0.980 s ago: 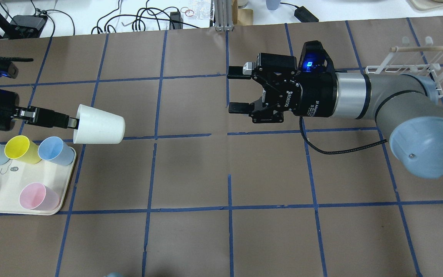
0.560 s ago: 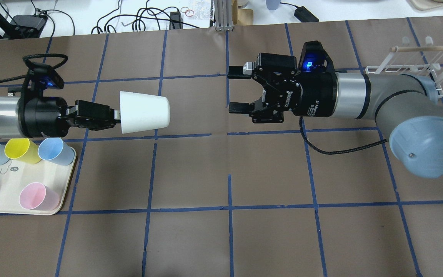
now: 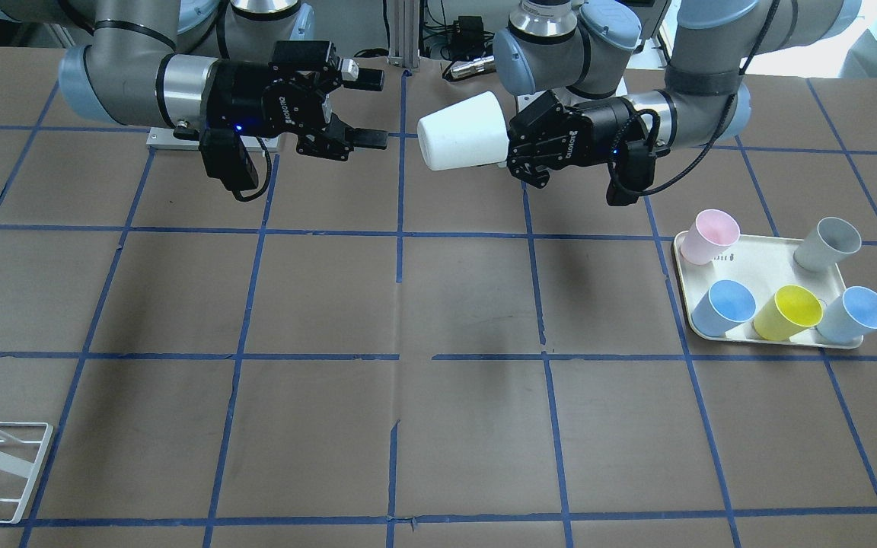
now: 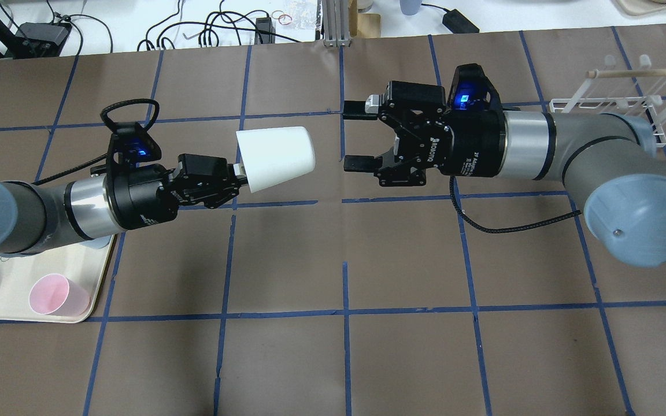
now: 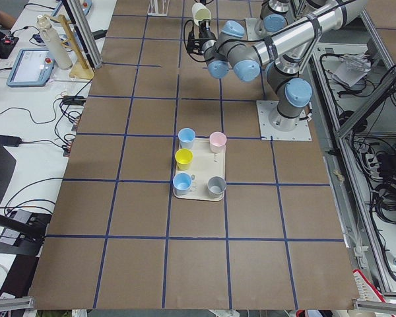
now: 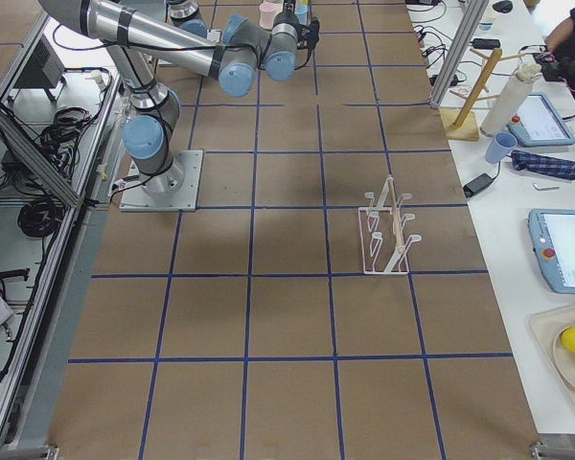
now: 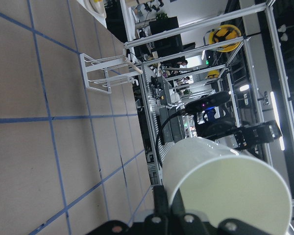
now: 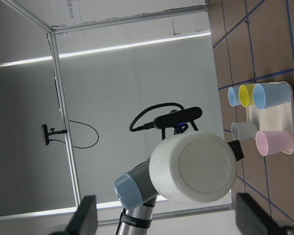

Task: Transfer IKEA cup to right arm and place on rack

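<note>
The IKEA cup (image 4: 275, 157), almost white, lies on its side in the air with its base toward my right gripper. My left gripper (image 4: 239, 177) is shut on the cup's rim. My right gripper (image 4: 348, 136) is open and empty, its jaws a short gap from the cup's base. In the front-facing view the cup (image 3: 463, 141) sits between the left gripper (image 3: 512, 152) and the right gripper (image 3: 377, 109). The right wrist view shows the cup's round base (image 8: 193, 166) nearer the right-hand finger. The white wire rack (image 4: 628, 101) stands at the far right behind the right arm.
A cream tray (image 3: 773, 262) on the robot's left side holds a pink cup (image 3: 709, 236), a grey cup (image 3: 828, 243), a yellow cup (image 3: 789, 312) and two blue cups. A black cable (image 4: 512, 222) hangs under the right wrist.
My left arm has carried the cup to the right, from beside the tray to just short of the right gripper. The right arm has not moved and stays open.
</note>
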Robot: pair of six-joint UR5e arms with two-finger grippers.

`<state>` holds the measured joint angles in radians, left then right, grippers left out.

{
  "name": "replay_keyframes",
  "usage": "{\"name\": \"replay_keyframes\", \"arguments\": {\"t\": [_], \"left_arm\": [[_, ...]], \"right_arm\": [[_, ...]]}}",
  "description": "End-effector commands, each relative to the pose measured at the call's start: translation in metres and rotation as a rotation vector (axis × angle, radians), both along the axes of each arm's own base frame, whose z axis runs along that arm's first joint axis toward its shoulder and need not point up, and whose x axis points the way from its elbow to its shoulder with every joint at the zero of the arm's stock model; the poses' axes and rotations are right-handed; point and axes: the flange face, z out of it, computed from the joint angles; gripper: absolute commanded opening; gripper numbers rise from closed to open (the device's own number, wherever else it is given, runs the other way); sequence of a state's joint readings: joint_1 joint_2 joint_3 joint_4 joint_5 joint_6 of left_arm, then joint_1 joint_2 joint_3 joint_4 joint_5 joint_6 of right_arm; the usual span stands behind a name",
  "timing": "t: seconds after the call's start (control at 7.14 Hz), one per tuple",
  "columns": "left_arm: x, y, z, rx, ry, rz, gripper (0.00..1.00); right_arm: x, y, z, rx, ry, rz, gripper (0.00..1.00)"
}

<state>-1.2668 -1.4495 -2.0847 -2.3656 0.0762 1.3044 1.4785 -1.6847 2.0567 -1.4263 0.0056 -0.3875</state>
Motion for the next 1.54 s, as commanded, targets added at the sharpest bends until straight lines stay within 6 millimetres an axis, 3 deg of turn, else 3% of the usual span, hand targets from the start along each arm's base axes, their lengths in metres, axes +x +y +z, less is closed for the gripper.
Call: {"name": "replay_keyframes", "arguments": {"t": [0.0,0.84,1.4], "left_arm": [[-0.023,0.008,0.002,0.024,0.033,0.01,0.0],[-0.039,0.027,0.019,0.032,0.035,-0.022,0.0],[-0.039,0.028,0.021,0.025,0.033,-0.025,0.0]], "right_arm": [[0.0,-0.006,-0.011,0.023,-0.001,0.001,1.0],[0.003,0.0,-0.01,0.045,0.001,0.011,1.0],[0.005,0.022,0.003,0.08,0.016,0.022,1.0]]}}
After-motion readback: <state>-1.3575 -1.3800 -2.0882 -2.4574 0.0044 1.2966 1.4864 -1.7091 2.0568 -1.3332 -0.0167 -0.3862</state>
